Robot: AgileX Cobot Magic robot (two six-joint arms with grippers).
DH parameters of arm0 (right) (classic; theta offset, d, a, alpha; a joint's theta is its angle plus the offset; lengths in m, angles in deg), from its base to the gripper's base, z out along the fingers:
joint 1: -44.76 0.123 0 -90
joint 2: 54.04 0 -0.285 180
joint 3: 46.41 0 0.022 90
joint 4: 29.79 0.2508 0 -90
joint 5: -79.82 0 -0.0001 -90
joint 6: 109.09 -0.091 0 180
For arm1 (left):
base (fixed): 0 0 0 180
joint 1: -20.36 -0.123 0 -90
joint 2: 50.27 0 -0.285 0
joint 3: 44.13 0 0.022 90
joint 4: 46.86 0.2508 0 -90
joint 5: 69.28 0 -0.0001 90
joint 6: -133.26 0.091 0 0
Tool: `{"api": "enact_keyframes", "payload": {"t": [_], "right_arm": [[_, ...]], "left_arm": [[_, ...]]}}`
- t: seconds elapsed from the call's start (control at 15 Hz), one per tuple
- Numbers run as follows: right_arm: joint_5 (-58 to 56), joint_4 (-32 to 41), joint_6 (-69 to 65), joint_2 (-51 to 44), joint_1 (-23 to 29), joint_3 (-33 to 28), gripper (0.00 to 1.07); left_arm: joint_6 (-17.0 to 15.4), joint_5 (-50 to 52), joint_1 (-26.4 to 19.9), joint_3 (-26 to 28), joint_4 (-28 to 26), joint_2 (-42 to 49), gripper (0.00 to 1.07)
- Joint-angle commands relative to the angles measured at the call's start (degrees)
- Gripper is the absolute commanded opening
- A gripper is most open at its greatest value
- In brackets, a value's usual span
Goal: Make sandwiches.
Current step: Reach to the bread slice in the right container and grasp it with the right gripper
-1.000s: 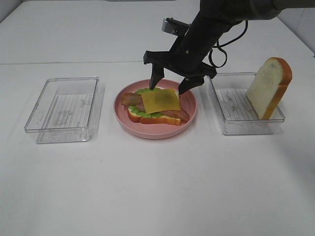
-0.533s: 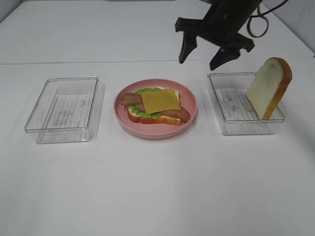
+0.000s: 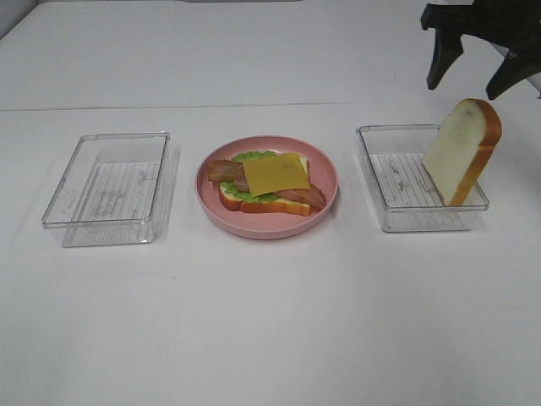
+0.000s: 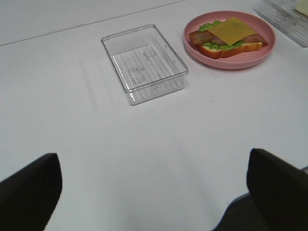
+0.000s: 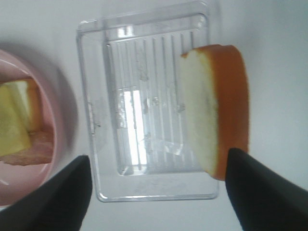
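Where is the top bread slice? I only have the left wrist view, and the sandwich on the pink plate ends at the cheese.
Observer: The bread slice is propped on edge in the clear tray to the right of the pink plate, leaning at the tray's right side.
Operator: Is the right gripper holding it?
Observer: No. The right gripper hangs above that tray with its jaws open and nothing between them.
Operator: Anything else in that tray?
Observer: No. The right wrist view shows only the slice on the tray's ribbed floor.
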Motion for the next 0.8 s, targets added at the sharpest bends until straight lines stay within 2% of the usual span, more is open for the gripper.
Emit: {"api": "enact_keyframes", "payload": {"t": [0.07,0.67,0.8], "right_arm": [[-2.41,-5.16,0.52,-0.29,-0.63,0.34,0.73],[-1.60,-5.90,1.78,6.59,-0.63,0.23,0.73],[-0.92,-5.90,1.78,7.45,-0.63,0.23,0.68]], "left_arm": [[-0.06,0.46,-0.06,-0.06,-0.23,0.46,0.99],[-0.06,0.46,-0.06,-0.06,-0.23,0.46,0.99],[-0.06,0.46,-0.06,-0.06,-0.23,0.46,0.99]]}}
